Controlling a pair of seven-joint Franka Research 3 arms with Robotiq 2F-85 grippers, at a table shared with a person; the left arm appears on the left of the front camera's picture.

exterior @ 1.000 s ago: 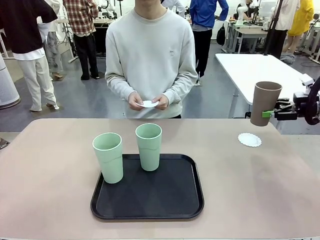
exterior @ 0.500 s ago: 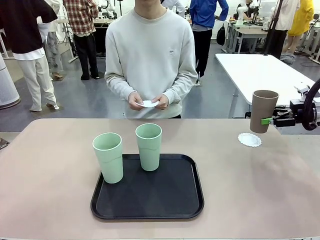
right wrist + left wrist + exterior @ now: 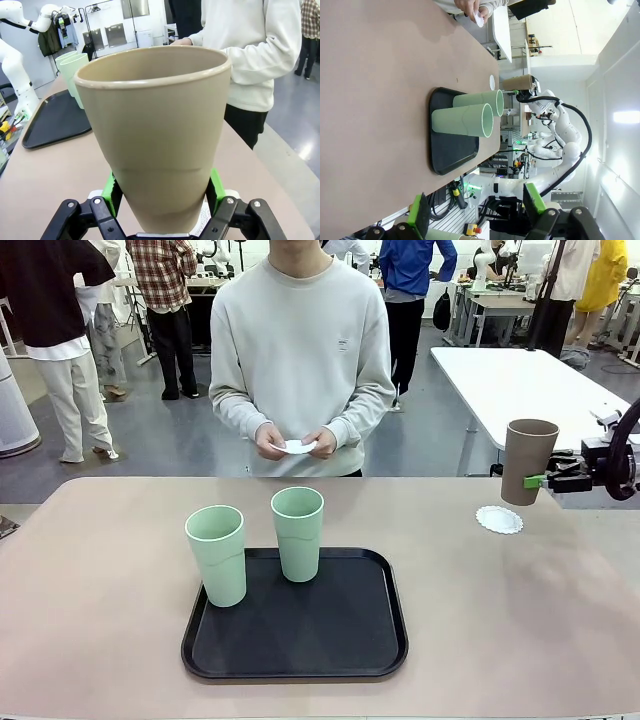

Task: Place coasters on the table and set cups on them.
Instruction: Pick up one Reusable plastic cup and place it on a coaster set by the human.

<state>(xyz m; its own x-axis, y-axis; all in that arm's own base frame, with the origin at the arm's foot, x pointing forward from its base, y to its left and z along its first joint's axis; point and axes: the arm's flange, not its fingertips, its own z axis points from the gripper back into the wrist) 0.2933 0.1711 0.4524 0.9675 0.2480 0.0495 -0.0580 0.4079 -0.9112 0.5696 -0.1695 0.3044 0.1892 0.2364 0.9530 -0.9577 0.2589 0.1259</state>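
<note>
Down a little from a second ago: the right hand [image 3: 535, 481] has lowered the brown cup [image 3: 528, 455] toward the worktop [image 3: 100, 590], but the base is not yet touching it. The green pads are clamped on opposite sides of the cup's lower part, and it hangs upright, mouth up. Just below the hand lies a coaster [image 3: 499, 519], flat and apart from the cup's base.

The cup looks stiff, light and empty. Its matte wall should give the pads fair purchase, though the taper could let it creep in a loose squeeze, so this low hold seems right. The paper coaster is thin and would likely skid or crumple if the base dragged across it.

Well away from this hand, two green cups [image 3: 298, 532] stand on a tray [image 3: 380, 640]. Beyond them a person [image 3: 300, 350] holds a second coaster [image 3: 297, 448]. The left hand [image 3: 476, 210] is spread open and empty.
</note>
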